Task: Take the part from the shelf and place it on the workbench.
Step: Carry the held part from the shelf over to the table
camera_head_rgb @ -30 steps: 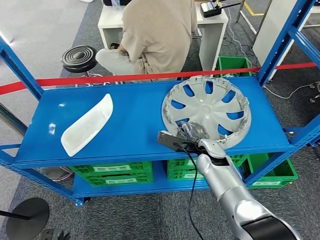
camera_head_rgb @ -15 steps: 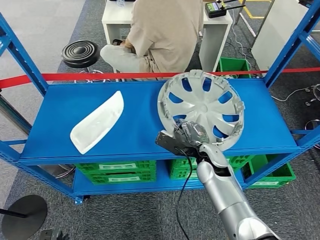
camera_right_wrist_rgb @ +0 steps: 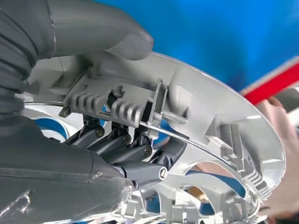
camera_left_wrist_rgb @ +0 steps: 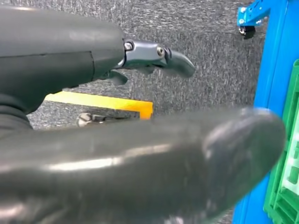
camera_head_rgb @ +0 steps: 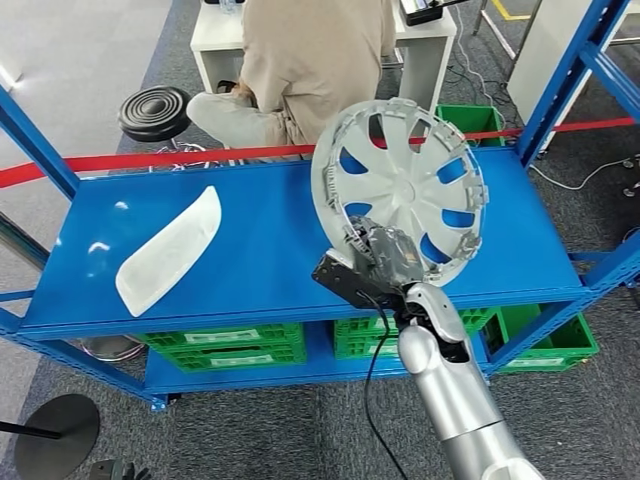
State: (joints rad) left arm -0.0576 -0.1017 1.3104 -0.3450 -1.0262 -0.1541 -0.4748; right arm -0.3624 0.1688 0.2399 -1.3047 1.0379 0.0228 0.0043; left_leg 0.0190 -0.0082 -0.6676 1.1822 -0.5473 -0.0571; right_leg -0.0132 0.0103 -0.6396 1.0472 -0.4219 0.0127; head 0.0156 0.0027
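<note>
Shelf (camera_head_rgb: 256, 250): blue steel rack, top deck carries the parts; green crates (camera_head_rgb: 226, 345) sit on the lower deck.
Wheel cover (camera_head_rgb: 398, 190): silver, spoked, the task's part. It is tilted up over the right half of the deck, far rim raised past the back edge, near rim low in the hand; whether any rim touches the deck I cannot tell.
White panel (camera_head_rgb: 167, 250): 1 curved white part, flat on the left half of the deck, well apart from the wheel cover.
Right hand (camera_head_rgb: 383, 262): grips the near rim of the wheel cover; in the right wrist view the thumb lies on one face and the dark fingers (camera_right_wrist_rgb: 116, 144) curl under the ribbed clips.
Left hand (camera_left_wrist_rgb: 148, 154): hangs beside the shelf, fingers apart, holding nothing.
Step in hand: lift-off, judged about 1 third done.
Next move: carry the cover clear of the front edge and uprights, then turn to the workbench; a rim-only grip may let it swing.
</note>
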